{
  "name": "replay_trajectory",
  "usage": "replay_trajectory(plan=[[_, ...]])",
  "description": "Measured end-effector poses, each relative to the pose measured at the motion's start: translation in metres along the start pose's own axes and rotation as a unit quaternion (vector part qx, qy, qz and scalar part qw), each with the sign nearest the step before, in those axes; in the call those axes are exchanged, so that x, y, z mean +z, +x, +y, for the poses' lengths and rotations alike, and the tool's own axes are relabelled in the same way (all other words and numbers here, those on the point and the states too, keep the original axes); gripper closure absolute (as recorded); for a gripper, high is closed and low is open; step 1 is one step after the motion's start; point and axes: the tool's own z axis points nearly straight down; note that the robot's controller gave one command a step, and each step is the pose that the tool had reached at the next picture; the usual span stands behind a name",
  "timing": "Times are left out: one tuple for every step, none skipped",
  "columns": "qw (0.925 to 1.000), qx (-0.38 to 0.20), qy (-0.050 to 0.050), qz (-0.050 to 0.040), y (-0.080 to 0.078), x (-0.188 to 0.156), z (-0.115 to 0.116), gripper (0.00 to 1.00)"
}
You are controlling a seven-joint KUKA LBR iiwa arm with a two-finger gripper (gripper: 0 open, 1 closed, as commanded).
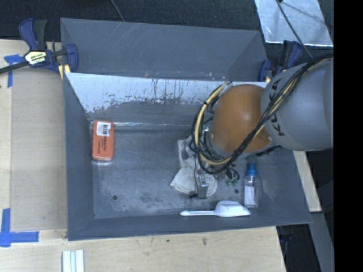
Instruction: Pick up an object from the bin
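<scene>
Arm reaches in from the right, its orange cover [241, 118] and looped cables [204, 146] hanging over the right half of the bin [79, 169]. Hand [199, 190] is low, pointing straight down onto a crumpled pale wad [184, 177] (cloth or paper, I can't say which) lying right of centre towards the near wall. Whether the hand is spread or pressed together I cannot tell; the cover and cables shade it, and I see nothing clearly pinched. My reading: the wad is the target, since the hand sits at its right edge and a soft heap gives something to bite from above. Just nearer lies a white scoop [218, 210], flat along the near wall. A small bottle with a blue cap [250, 187] lies to the right, beside the hand. An orange block [102, 141] rests flat, well apart at the left, with free floor around it.
</scene>
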Motion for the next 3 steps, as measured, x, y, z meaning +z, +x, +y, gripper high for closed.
replay_trajectory(plan=[[0.999,0.044,-0.001,-0.0013,-0.003,0.004,-0.012,1.0],[0.999,0.045,-0.001,-0.0013,-0.003,0.004,-0.012,1.0],[0.999,0.045,-0.001,0.005,-0.002,-0.04,-0.01,1.0]])
